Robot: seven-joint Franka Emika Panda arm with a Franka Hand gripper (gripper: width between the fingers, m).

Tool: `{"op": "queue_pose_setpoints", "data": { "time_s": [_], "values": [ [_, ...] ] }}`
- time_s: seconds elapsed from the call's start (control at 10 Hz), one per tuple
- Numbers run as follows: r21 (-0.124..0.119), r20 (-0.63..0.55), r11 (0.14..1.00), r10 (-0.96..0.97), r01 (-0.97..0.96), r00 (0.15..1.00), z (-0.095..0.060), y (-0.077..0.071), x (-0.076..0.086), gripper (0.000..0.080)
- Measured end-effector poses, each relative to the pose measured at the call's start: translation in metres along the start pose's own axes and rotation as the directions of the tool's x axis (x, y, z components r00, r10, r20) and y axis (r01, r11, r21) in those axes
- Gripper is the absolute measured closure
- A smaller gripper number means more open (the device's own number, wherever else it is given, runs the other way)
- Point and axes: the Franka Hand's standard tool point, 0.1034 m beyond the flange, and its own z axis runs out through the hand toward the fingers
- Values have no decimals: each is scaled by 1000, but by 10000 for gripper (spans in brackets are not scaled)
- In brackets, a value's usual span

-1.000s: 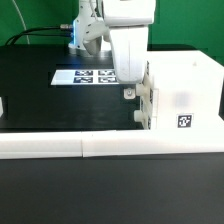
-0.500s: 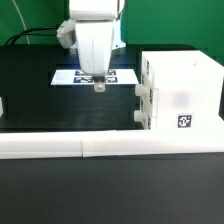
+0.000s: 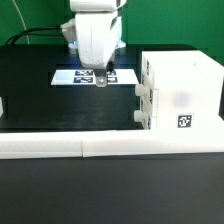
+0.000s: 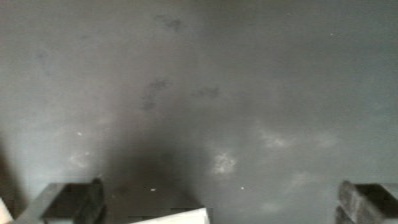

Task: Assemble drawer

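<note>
The white drawer case (image 3: 183, 92) stands at the exterior view's right, with a black-and-white tag on its front. Two small trays (image 3: 145, 101) sit in its left face, their ends sticking out a little. My gripper (image 3: 100, 81) hangs over the marker board (image 3: 78, 77), well to the left of the case and apart from it. In the wrist view my gripper (image 4: 221, 205) is open and empty, its fingertips (image 4: 71, 201) wide apart over the dark table. A white corner (image 4: 180, 217), probably the marker board's, shows between them.
A long low white border rail (image 3: 100, 146) runs along the table's front edge. A small white part (image 3: 2, 105) shows at the exterior view's left edge. Cables lie at the back left.
My gripper has moved away from the drawer case's left face, toward the exterior view's left and back, and now hangs over the marker board. The case and trays have not moved.
</note>
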Motion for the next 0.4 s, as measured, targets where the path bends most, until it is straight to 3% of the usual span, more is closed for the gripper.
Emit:
{"op": "queue_pose_setpoints", "data": {
  "time_s": [0.4],
  "values": [
    [0,0,1000,0,0,1000,0,0,0,151]
  ]
}}
